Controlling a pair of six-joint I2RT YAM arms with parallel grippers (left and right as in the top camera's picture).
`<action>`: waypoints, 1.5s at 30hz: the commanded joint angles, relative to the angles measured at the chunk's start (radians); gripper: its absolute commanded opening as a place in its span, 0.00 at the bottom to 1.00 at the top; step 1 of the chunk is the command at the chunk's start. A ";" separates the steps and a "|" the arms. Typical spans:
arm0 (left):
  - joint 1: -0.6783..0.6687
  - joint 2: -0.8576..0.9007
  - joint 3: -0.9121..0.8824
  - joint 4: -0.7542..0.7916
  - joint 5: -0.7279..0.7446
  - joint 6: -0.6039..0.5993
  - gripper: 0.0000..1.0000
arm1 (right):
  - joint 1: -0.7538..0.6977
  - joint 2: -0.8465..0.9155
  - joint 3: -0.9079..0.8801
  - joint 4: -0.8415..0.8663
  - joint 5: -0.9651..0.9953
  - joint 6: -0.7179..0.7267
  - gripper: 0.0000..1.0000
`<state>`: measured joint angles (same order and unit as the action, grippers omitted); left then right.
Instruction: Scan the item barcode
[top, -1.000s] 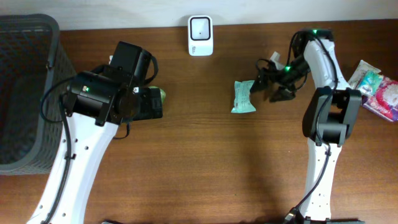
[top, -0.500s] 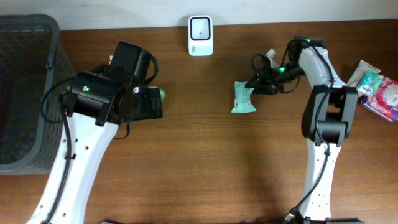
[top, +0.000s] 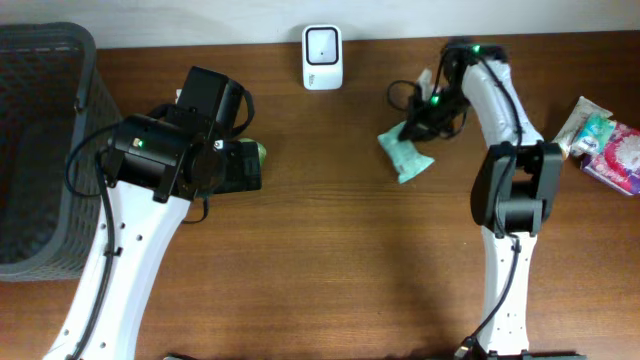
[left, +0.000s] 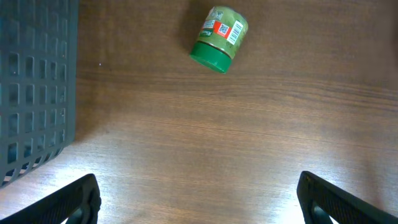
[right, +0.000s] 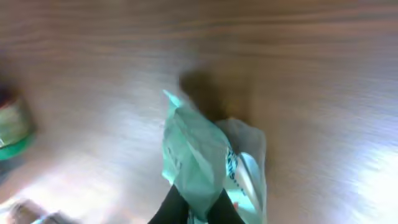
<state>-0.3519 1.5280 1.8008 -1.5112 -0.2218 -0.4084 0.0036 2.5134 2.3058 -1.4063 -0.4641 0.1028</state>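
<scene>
Upper centre-right of overhead frame: our right fingers clamped on edge of green pouch, right of scanner. Meanwhile our left fingers apart, idle. We fear thin pinch slipping, pouch twisting, barcode facing away.

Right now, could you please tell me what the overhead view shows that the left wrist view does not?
Only overhead: the white scanner, the right gripper shut on the green packet, and more packets at the table's right edge. Only left wrist: the barcode on the jar, and that the left gripper stands open. Both: the jar, the grey basket and the wooden table.
</scene>
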 joint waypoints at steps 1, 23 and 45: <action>0.002 -0.003 -0.001 -0.001 -0.010 0.002 0.99 | 0.032 -0.111 0.196 -0.100 0.494 0.072 0.04; 0.002 -0.003 -0.001 -0.001 -0.010 0.002 0.99 | 0.489 -0.083 -0.159 0.171 0.786 0.407 0.62; 0.002 -0.003 -0.001 -0.001 -0.010 0.002 0.99 | 0.168 -0.082 -0.111 0.013 0.332 0.029 0.84</action>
<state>-0.3519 1.5280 1.8008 -1.5116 -0.2218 -0.4084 0.1520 2.4378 2.2742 -1.4490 -0.0826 0.1528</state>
